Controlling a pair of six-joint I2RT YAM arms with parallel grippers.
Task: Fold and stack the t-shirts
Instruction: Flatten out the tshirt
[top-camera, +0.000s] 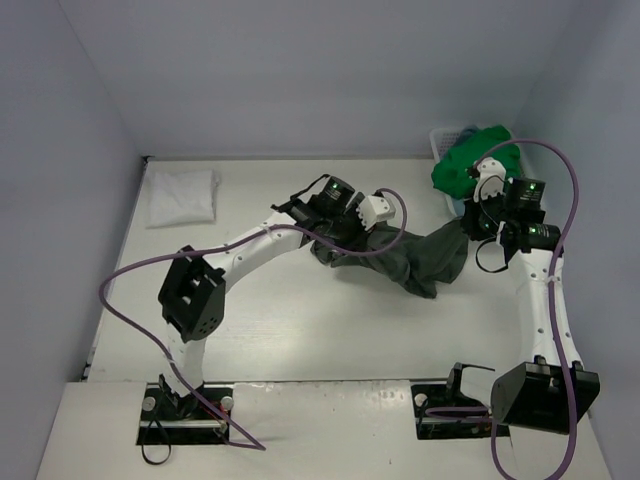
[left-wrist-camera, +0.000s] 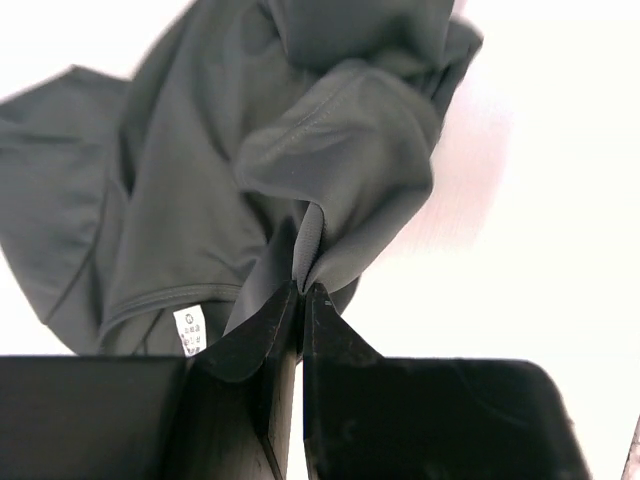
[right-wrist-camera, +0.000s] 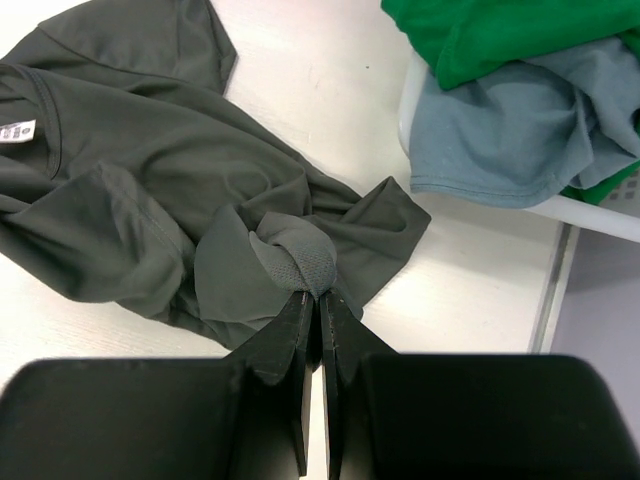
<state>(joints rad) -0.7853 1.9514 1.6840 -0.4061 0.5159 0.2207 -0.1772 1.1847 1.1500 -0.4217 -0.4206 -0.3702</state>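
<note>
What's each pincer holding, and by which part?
Both grip the olive-grey shirt: left pincer on a fold near a hem, right pincer on a bunched fold.

Grey shirt (right-wrist-camera: 130, 170): smooth matt knit cloth (mesh weave at the pinched fold). Blue shirt (right-wrist-camera: 510, 130): soft matt cloth. Basket (right-wrist-camera: 600, 217): smooth white plastic. Counter (right-wrist-camera: 330, 80): smooth, matt.

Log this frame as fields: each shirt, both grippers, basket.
olive-grey t-shirt: crumpled on table, centre-right
left gripper: shut on a fold of olive-grey t-shirt
right gripper: shut on its bunched edge
white t-shirt: folded, far-left corner
green t-shirt: heaped in basket, far-right corner
light blue t-shirt: in basket, hanging over rim, partly under green t-shirt
</note>
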